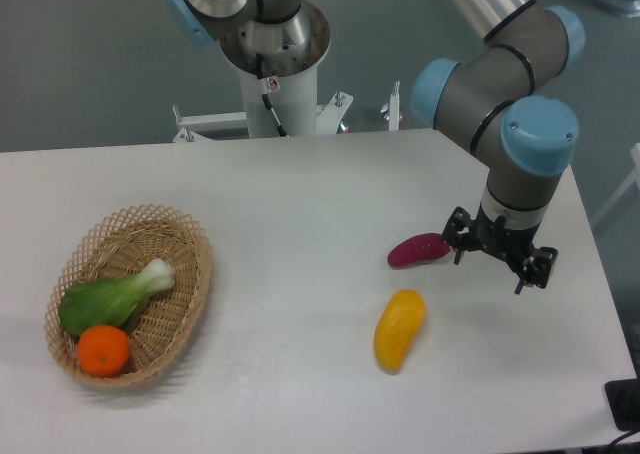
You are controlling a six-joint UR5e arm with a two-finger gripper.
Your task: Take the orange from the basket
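Note:
The orange (pixel 104 350) is a small round bright-orange fruit lying in the near end of the oval wicker basket (pixel 186 236) at the table's left. A green leafy vegetable (pixel 112 297) lies in the basket just behind it, touching it. My gripper (pixel 497 257) hangs over the right side of the table, far from the basket, pointing down. Its fingers are seen from above and the gap between them shows. Nothing visible is held in it.
A purple eggplant-shaped piece (pixel 419 249) lies just left of the gripper. A yellow-orange mango-shaped fruit (pixel 399 329) lies nearer the front, left of and below the gripper. The arm's base (pixel 270 54) stands behind the table's far edge.

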